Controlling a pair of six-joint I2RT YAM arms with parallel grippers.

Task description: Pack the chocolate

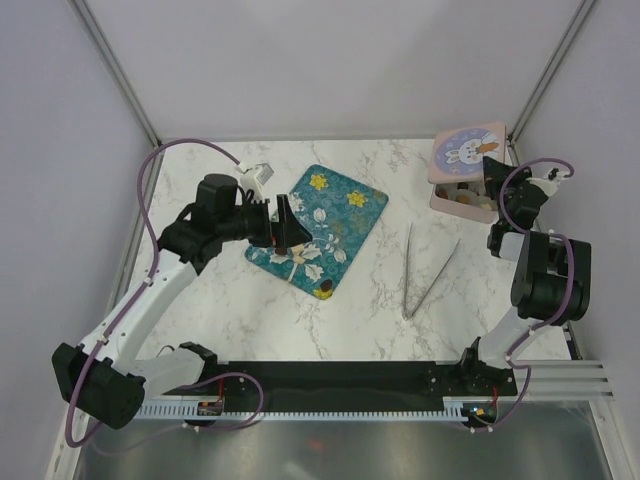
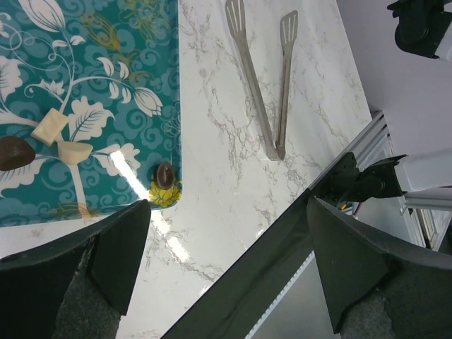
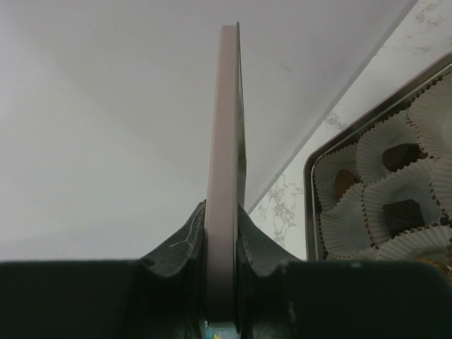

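Pick being prepared: left gripper (image 2: 229, 236) being held open over tray (image 2: 106, 42); lid (image 3: 226, 106) being clamped by right gripper (image 3: 224, 236); descent onto 6-o'clock chocolate (image 2: 165, 174) probably needed.

Tongs (image 1: 408, 270) lie between tray (image 1: 362, 213) and tin (image 1: 438, 203).

text: none legible | labels/brands: none legible | numbers/signs: none legible

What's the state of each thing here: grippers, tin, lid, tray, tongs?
Tin: open, partly filled.
Lid: off, held roughly flat over the tin.
Right gripper: shut on lid.
Left gripper: open, empty.
Tray: lying flat, some chocolates on it.
Tongs: lying unheld, arms apart.
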